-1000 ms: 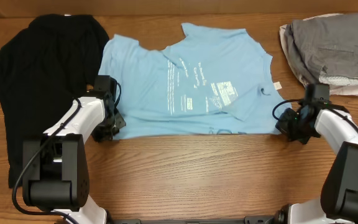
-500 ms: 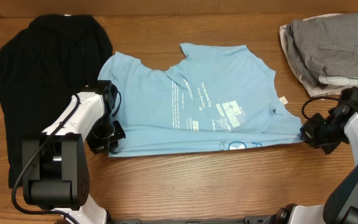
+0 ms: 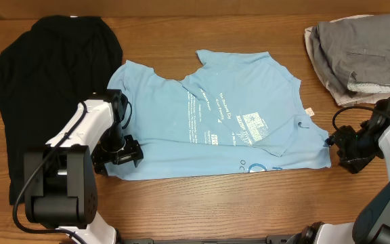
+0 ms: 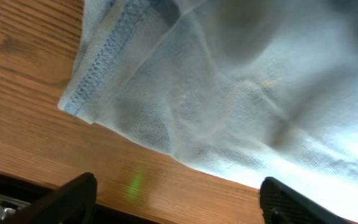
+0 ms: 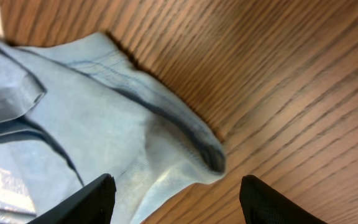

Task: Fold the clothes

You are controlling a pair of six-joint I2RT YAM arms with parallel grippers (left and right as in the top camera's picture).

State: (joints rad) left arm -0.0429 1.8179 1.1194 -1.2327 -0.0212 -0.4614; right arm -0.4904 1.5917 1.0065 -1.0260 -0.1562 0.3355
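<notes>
- Both claws have drawn the near hem of the light blue short-sleeved cotton T-shirt (image 3: 235,115) closer to the near edge of the wooden bench (image 3: 215,203) than it lay half a second ago. The hem now runs straighter and the cloth lies flatter.
- Overhead: the T-shirt is spread mid-bench, white lettering up, with a slanting fold left across its right half. The left claw (image 3: 126,153) sits at the shirt's near-left corner and the right claw (image 3: 338,146) at its near-right corner. A large black shirt (image 3: 42,88) lies heaped toward the far-left corner, just beside the blue sleeve. A pile of grey folded garments (image 3: 357,51) sits at the far-right corner.
- Left wrist: the left claw (image 4: 178,198) is spread wide. The stitched hem lies flat on the wood ahead of its fingers (image 4: 73,196), not pinched.
- Right wrist: the right claw (image 5: 176,200) is likewise spread. The shirt's corner rests between its fingers (image 5: 82,202), free of both.
- Judgement: this looks like the smoothing-out step, about finished. The next move likely calls for a fresh pinch on one side of the T-shirt to carry it over the middle, minding that slanting fold.
</notes>
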